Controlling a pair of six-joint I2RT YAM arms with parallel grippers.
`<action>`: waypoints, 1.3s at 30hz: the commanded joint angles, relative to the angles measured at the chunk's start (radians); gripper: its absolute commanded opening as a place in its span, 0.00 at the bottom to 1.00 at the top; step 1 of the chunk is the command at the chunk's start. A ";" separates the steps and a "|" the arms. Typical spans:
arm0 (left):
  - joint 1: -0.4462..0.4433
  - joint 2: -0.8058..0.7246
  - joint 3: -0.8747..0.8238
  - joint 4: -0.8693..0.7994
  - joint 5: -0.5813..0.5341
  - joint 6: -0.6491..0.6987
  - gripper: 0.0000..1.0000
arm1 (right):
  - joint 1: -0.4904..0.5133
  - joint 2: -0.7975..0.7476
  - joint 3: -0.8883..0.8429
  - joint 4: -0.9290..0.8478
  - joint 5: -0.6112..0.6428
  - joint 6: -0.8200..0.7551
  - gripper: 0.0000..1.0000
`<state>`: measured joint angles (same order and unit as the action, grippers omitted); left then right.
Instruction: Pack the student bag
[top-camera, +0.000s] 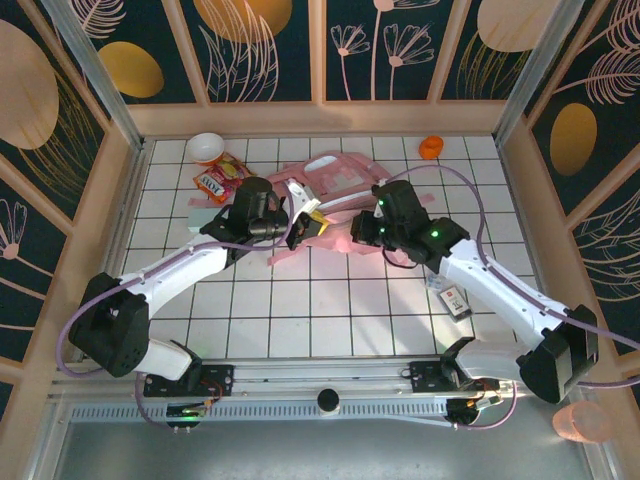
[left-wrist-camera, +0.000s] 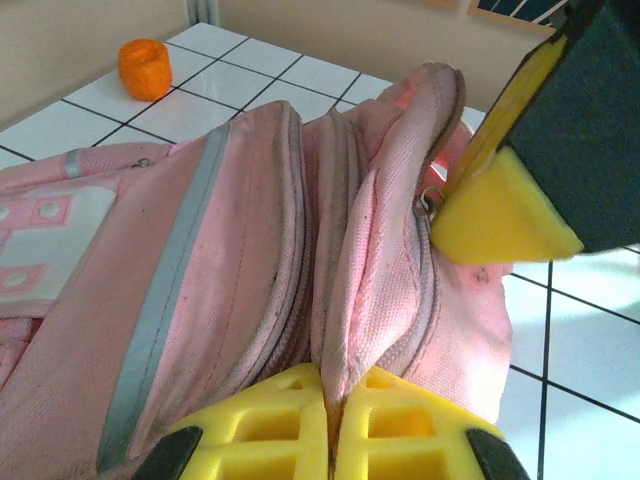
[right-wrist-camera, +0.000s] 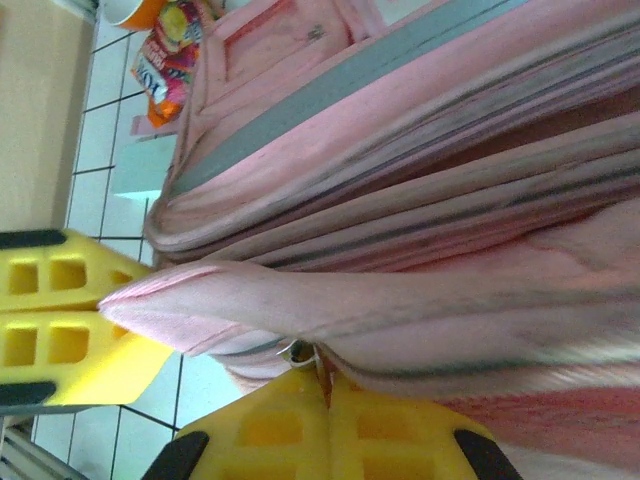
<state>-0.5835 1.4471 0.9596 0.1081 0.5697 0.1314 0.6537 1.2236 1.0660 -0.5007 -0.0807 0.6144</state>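
I see the left jaws and the right jaws each pinched tight on a fold of the bag (top-camera: 338, 172), lying mid-desk (top-camera: 300, 310) between them, with a packet (top-camera: 218, 181), bowl (top-camera: 207, 148) and orange cup (top-camera: 431, 147) beyond.

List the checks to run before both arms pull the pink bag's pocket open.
1. Left fingers shut on a fold of the student bag: ok.
2. Right fingers shut on the bag's edge: ok.
3. Zip pull inside the right grip: cannot tell.
4. The two arms' fingers apart from each other: ok.
5. Pocket mouth open enough to load: cannot tell.
6. Small orange object clear of the bag: ok.
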 joint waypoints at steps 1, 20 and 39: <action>0.022 -0.060 0.021 0.015 -0.065 0.016 0.00 | -0.080 -0.017 0.027 -0.185 0.103 -0.082 0.00; -0.077 -0.021 0.028 -0.242 0.048 0.361 0.64 | -0.068 0.033 -0.094 -0.074 -0.431 -0.154 0.00; -0.156 0.177 -0.037 -0.077 -0.059 0.331 0.11 | -0.081 0.159 -0.071 -0.179 -0.413 -0.204 0.00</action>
<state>-0.7406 1.6203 0.9321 -0.0109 0.5140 0.4583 0.5808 1.3811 0.9695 -0.6498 -0.5209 0.4248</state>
